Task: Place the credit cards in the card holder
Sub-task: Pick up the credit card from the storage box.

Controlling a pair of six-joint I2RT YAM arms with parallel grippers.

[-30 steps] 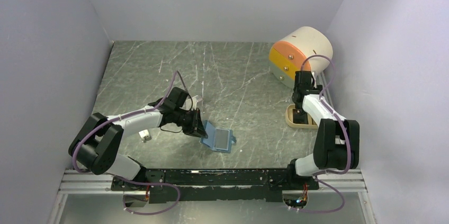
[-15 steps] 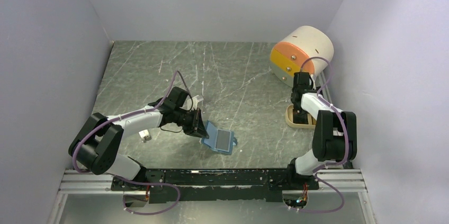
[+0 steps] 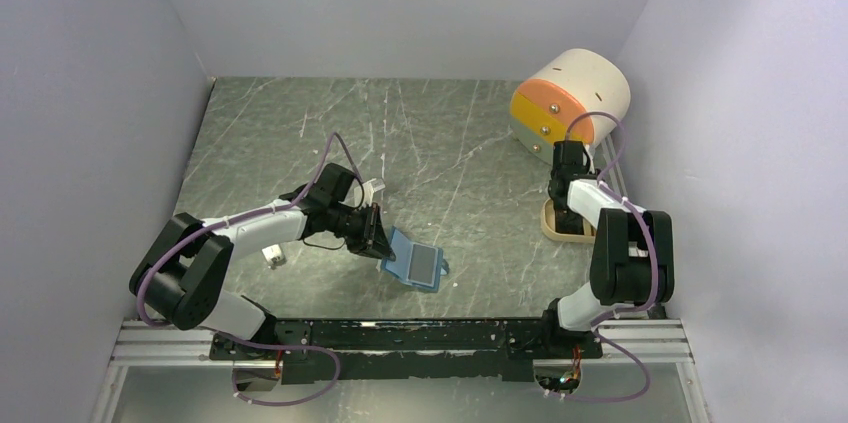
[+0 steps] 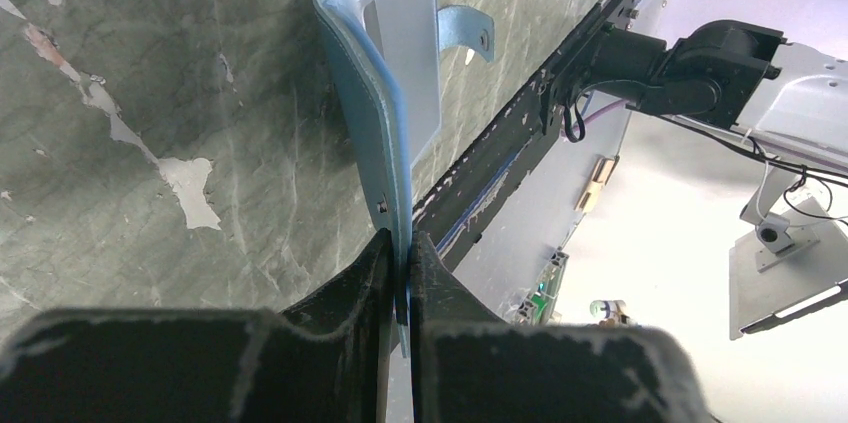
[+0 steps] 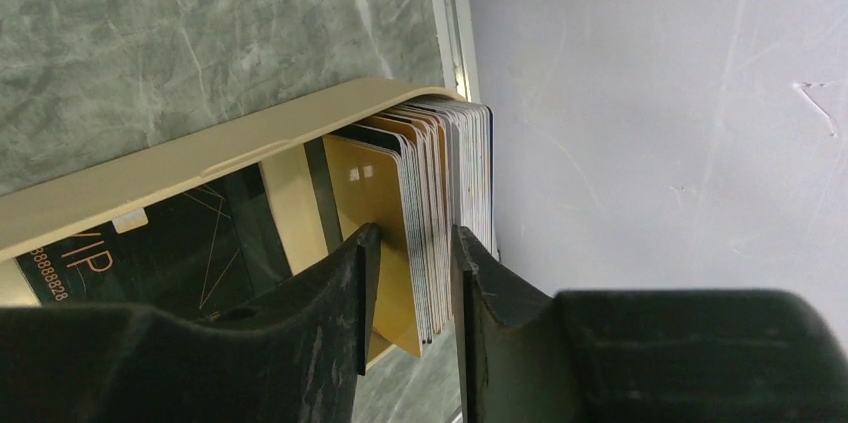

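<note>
The blue card holder (image 3: 420, 265) lies open on the table, its paler inside facing up. My left gripper (image 3: 377, 234) is shut on its left flap and holds that flap raised; the left wrist view shows the jaws (image 4: 402, 253) pinching the edge of the holder (image 4: 385, 113). The credit cards (image 5: 430, 183) stand on edge as a stack in the tan tray (image 5: 200, 158), a gold-faced one in front. A black card (image 5: 170, 253) lies flat in the tray. My right gripper (image 5: 415, 233) is open, its fingers astride several cards of the stack. In the top view it (image 3: 565, 209) is down in the tray (image 3: 548, 228).
A cream drum with orange-yellow drawers (image 3: 570, 98) stands just behind the tray, against the right wall. A small white clip-like piece (image 3: 273, 258) lies under the left forearm. Another small white piece (image 3: 373, 186) behind the left gripper is part of its mount. The right wall is close to the tray.
The right arm has folded in closer and its gripper has sunk into the tray over the card stack. The left gripper stays shut on the holder flap, shifted slightly right.
</note>
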